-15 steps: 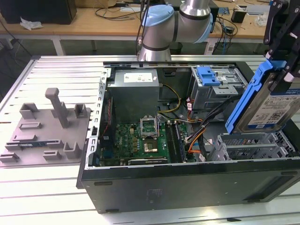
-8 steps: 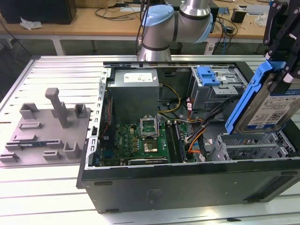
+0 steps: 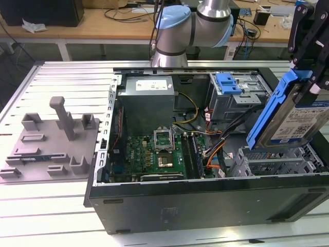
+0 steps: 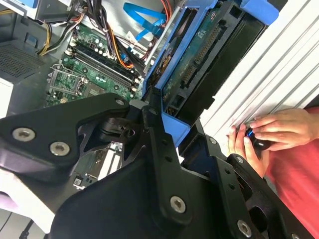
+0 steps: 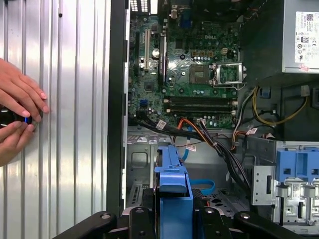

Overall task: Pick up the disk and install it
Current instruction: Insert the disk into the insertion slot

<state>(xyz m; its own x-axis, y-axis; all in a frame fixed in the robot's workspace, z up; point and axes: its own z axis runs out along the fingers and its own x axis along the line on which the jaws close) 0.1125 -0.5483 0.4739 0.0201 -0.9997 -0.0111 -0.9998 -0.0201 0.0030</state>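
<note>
Black jointed claw [image 3: 310, 72] clenched on the disk [image 3: 295, 116], a flat silver slab with a blue plastic rim, held tilted over the open black case [image 3: 205, 206] at the exterior view's right. Below it, green circuit board [image 3: 154, 154]. Around the case, ribbed metal table [image 3: 61, 77].

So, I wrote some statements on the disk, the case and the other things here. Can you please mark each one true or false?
1. The gripper is closed on the disk. True.
2. The disk lies flat inside the computer case. False: it is held tilted above the case, at the exterior view's right.
3. The case is open and its motherboard shows. True.
4. The grey plate sits inside the case. False: it lies on the table outside the case, at the exterior view's left.
5. In the first wrist view, a person's hands are over the table, outside the case. True.
</note>
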